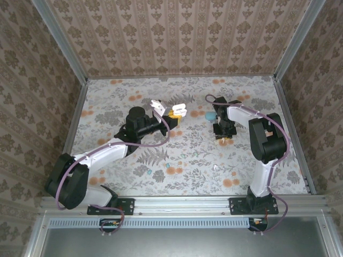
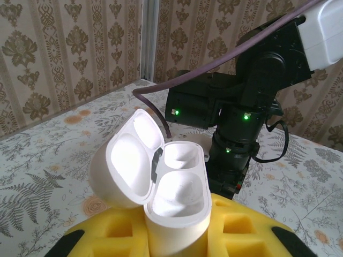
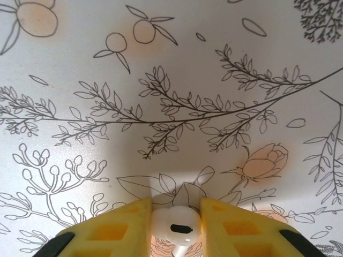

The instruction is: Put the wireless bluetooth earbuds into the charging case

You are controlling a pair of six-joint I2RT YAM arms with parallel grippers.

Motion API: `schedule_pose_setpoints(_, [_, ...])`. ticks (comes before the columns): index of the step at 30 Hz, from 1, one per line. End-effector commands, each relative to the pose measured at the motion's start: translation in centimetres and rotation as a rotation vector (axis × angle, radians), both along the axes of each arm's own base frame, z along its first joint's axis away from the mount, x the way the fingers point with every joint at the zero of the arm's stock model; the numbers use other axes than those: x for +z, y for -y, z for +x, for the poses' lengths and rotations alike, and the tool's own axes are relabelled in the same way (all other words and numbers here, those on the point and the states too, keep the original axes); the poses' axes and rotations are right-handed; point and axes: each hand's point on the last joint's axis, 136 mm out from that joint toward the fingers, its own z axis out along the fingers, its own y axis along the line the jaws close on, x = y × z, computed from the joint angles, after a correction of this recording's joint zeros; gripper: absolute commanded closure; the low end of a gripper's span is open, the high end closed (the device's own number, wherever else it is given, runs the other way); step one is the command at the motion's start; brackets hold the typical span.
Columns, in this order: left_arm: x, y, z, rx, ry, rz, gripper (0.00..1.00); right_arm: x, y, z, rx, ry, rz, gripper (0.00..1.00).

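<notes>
Left gripper (image 2: 177, 227) clamped on white case (image 2: 177, 182), I see lid flipped open, wells facing wrist camera. Right gripper (image 3: 176, 208) sits right of case, yellow fingers (image 3: 123, 225) pinched on white earbud (image 3: 177, 226), low over floral table (image 3: 161, 80). Can't tell if bud touches table. Teal pebble (image 1: 210, 115) just right of case, between case and right gripper.

I'm seeing mostly open worktop (image 1: 187, 155) lying along the near edge; the right arm (image 2: 241, 112) is crowding the right side of the case (image 2: 177, 187).
</notes>
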Motion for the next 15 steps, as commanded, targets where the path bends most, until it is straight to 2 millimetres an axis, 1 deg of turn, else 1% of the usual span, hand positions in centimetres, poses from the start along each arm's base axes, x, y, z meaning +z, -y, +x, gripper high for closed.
schedule_pose_setpoints(1, [1.4, -0.1, -0.3, 0.011, 0.027, -0.025, 0.79, 3.2, 0.0, 0.0, 0.019, 0.063, -0.005, 0.71])
schedule_pose_setpoints(3, [1.3, -0.1, -0.1, 0.016, 0.026, -0.023, 0.79, 5.0, -0.6, 0.4, 0.025, 0.112, 0.028, 0.71])
schedule_pose_setpoints(6, [1.1, 0.1, 0.1, 0.015, 0.02, -0.019, 0.79, 8.8, -1.9, 1.2, 0.039, 0.225, 0.09, 0.71])
schedule_pose_setpoints(11, [1.2, 0.6, 0.4, 0.002, 0.017, -0.028, 0.79, 16.8, -4.8, 2.4, 0.096, 0.46, 0.202, 0.71])
schedule_pose_setpoints(15, [1.3, 1.0, 0.5, -0.009, 0.017, -0.036, 0.79, 23.4, -7.4, 2.7, 0.155, 0.676, 0.29, 0.71])
